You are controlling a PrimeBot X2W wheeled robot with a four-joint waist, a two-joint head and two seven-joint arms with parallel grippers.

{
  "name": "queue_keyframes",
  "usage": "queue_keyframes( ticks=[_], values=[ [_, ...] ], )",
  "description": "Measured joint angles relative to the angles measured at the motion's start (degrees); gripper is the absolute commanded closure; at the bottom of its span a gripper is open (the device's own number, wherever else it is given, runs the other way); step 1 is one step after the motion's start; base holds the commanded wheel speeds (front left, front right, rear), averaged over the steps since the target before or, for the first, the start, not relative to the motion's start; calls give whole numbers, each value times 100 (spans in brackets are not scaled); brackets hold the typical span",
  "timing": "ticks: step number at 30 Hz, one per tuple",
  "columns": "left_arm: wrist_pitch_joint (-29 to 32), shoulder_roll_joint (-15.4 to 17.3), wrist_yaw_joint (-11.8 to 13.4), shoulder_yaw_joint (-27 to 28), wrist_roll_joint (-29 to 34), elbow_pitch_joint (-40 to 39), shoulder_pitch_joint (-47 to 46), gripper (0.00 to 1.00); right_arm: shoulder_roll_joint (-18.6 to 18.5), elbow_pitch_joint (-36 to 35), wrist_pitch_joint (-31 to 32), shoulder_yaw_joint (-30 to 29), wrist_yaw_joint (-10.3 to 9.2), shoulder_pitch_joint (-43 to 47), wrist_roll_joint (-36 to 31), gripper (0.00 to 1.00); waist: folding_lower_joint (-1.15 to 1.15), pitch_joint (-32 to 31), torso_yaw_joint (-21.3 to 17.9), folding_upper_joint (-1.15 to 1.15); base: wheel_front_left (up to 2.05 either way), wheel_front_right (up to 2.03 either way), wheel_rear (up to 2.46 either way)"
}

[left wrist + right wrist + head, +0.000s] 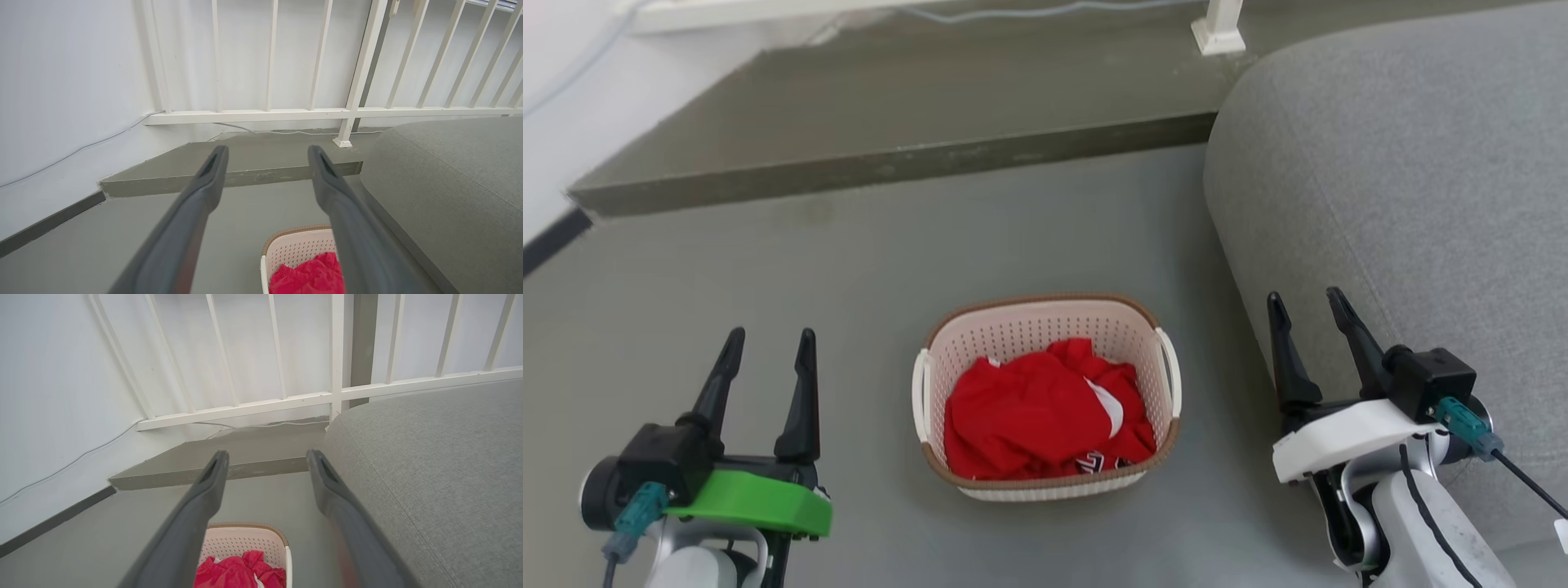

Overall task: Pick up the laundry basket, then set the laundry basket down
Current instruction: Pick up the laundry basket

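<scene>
The laundry basket (1045, 327), cream-white and perforated with a brown rim and white side handles, stands on the grey floor in the middle of the head view, holding red clothing (1037, 412). My left gripper (770, 341) hovers open to the basket's left with nothing between its fingers. My right gripper (1305, 304) hovers open to the basket's right, close to the sofa. The basket (296, 247) sits low in the left wrist view, below the open left gripper (267, 153). It lies low in the right wrist view too, the basket (241, 541) under the open right gripper (267, 456).
A grey sofa (1405, 188) fills the right side, just beside my right arm. A raised grey step (890, 155) runs behind the basket, with a white railing (327, 110) and a white wall beyond. A cable (81, 149) trails along the wall.
</scene>
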Motion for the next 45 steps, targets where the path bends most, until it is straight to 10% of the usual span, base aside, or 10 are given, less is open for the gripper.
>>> queue_keyframes(
  ticks=[45],
  values=[
    [34,463,-237,-159,-411,697,-1909,0,68,1053,-15,277,-240,-1959,1,0,1,2792,-321,0,0,0,0]
  ],
)
